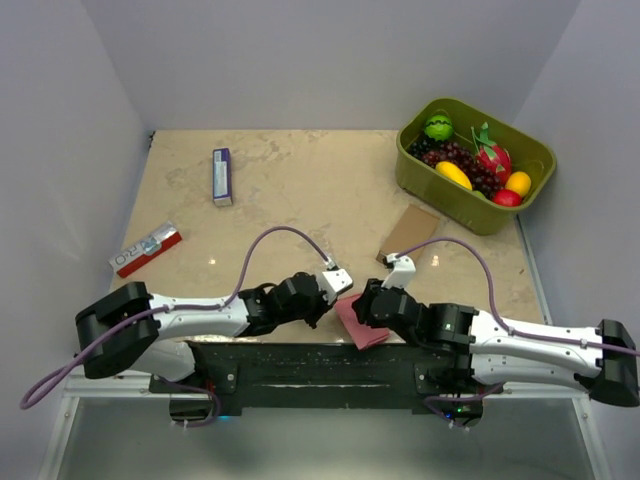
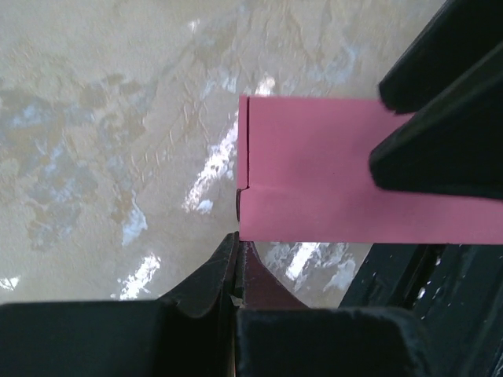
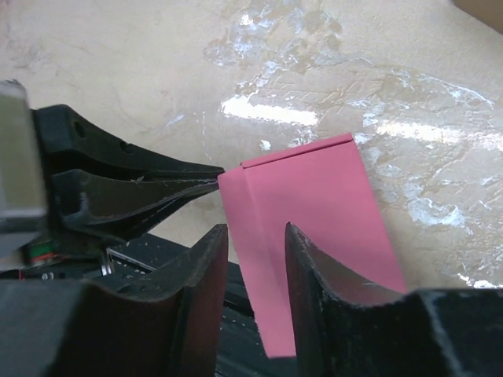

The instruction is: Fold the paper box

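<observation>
Paper box point(image 1: 360, 326): thin pink-red card, matte and flat-faced, with one straight crease and a short slit near a corner. It sits at the middle of the tabletop's near edge, between both grippers. Left gripper point(image 2: 237, 253): black fingers clenched on the card's side edge, arm stretched low and inward. Right gripper point(image 3: 255, 233): jaws parted, over the card near its long creased side; contact cannot be told. Tabletop point(image 1: 280, 190): glossy beige marble pattern. Green basket point(image 1: 430, 190): fruit-filled, at the far right corner.
</observation>
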